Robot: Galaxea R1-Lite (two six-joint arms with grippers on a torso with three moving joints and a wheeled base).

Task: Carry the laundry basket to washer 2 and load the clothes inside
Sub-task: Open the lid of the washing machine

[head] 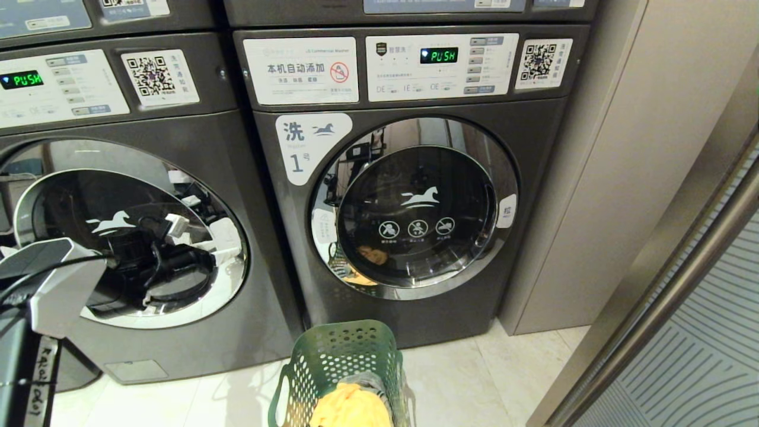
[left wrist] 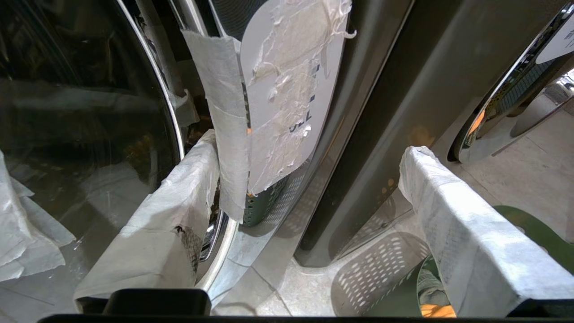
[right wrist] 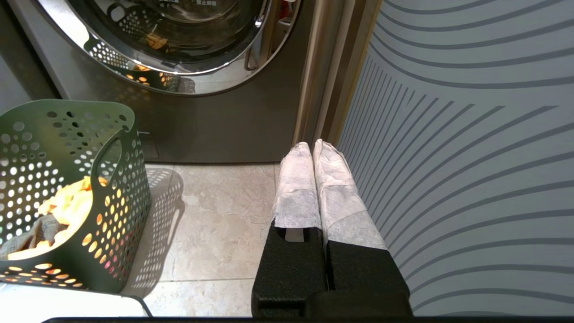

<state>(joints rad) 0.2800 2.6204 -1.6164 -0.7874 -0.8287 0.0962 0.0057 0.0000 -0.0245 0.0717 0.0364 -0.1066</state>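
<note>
Basket point(head: 341, 362) on floor point(head: 474, 379) in front of washer 1 point(head: 415, 201), near its left lower corner; yellow cloth point(head: 350, 406) and grey item inside. Washer 2 point(head: 118, 237) stands left of washer 1, door shut. Left tool point(left wrist: 309, 188) at the right edge of washer 2's door, jaws spread wide, holding nothing; one finger point(left wrist: 179, 202) lies against a taped tab point(left wrist: 269, 112) on door rim, other finger point(left wrist: 457, 224) clear. Right tool point(right wrist: 314, 179) low beside striped panel point(right wrist: 471, 134), fingers pressed together, empty, well apart from basket.

glossy chrome-rimmed glass door point(head: 415, 207), perforated plastic laundry basket point(head: 341, 356).
</note>
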